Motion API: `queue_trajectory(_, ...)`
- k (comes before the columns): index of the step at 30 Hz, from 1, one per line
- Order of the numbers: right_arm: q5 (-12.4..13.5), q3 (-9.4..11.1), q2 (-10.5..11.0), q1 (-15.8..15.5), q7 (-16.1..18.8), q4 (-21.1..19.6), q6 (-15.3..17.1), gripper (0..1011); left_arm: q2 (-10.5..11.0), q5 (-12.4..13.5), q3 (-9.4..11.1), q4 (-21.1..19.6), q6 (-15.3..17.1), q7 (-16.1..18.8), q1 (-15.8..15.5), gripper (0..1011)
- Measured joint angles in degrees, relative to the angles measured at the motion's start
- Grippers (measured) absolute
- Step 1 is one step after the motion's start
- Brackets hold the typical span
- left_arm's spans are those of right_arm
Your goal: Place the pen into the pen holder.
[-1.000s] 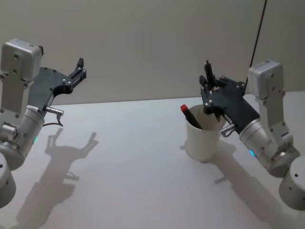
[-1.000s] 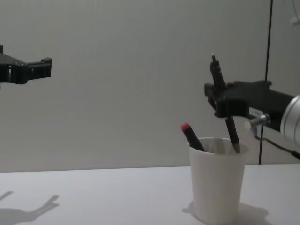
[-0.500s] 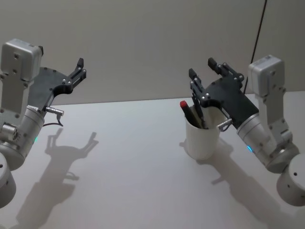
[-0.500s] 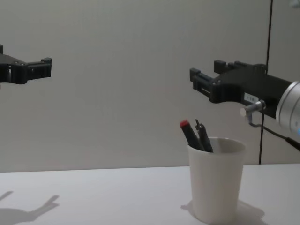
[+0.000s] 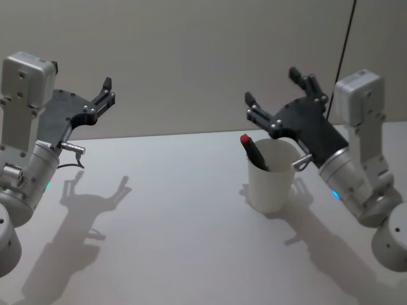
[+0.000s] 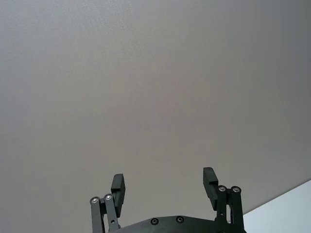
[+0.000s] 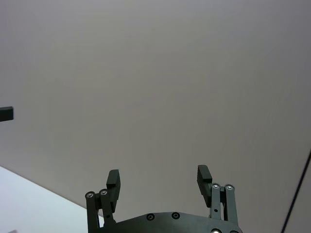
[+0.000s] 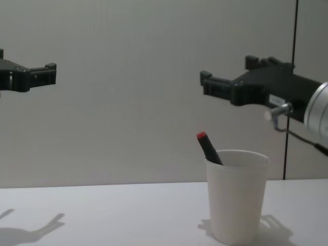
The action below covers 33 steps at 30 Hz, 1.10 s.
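Right gripper (image 5: pixel 280 95) is above the pen holder (image 5: pixel 272 175), fingers spread wide, nothing between them. Flat black plate body, two blocky black fingers (image 7: pixel 113 180), silver cylindrical wrist behind. In the chest view the right gripper (image 8: pixel 228 77) hangs above the cup rim with a clear air gap between them.

Pen holder (image 8: pixel 237 196) sits just below and slightly forward of the right gripper: plain white paper cup, matte, tapered toward the base, rolled rim, standing upright on the table (image 5: pixel 159 216).

One pen (image 5: pixel 254 151) is visible: dark barrel, red cap end up, leaning against the rim on the side away from the right arm. Its top pokes out above the rim in the chest view (image 8: pixel 207 146). Lower part is hidden inside the cup; can't tell what else is in there.

Left gripper (image 5: pixel 105 95) is well apart from the cup, raised over the table's other side, fingers (image 6: pixel 118 187) apart and empty.

Table is smooth, white, bare around the cup on all sides. Plain grey wall (image 8: pixel 128 77) behind. A thin dark seam (image 5: pixel 346 38) runs up the wall behind the right arm.

Count: one cup, one visible pen, two grippers.
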Motion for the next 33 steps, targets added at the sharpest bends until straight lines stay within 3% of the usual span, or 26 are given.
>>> queue_trajectory(1, 0.1, 0.1, 0.1, 0.0, -0.1, -0.1, 0.0, 997, 0.0, 0.0, 0.0, 0.0, 0.0, 0.0, 0.0, 1001)
queue_trajectory(13, 2.7, 3.7, 3.5, -1.2, -4.6, -2.3, -0.5, 1001, 0.0, 0.0, 0.0, 0.0, 0.0, 0.0, 0.0, 1001)
queue_trajectory(23, 7.2, 8.4, 7.6, -3.0, -10.2, -3.8, -1.3, 1001, 0.0, 0.0, 0.3, 0.2, -0.1, 0.0, -0.1, 1001)
queue_trajectory(29, 9.7, 11.0, 9.7, -3.8, -12.8, -4.0, -1.8, 1002, -0.4, -0.2, 2.5, 1.4, -0.7, -0.3, -0.9, 1001)
queue_trajectory(33, 9.9, 11.2, 9.8, -3.9, -13.0, -4.1, -1.8, 1001, -0.9, -0.4, 5.1, 3.0, -1.4, -0.7, -2.0, 1001)
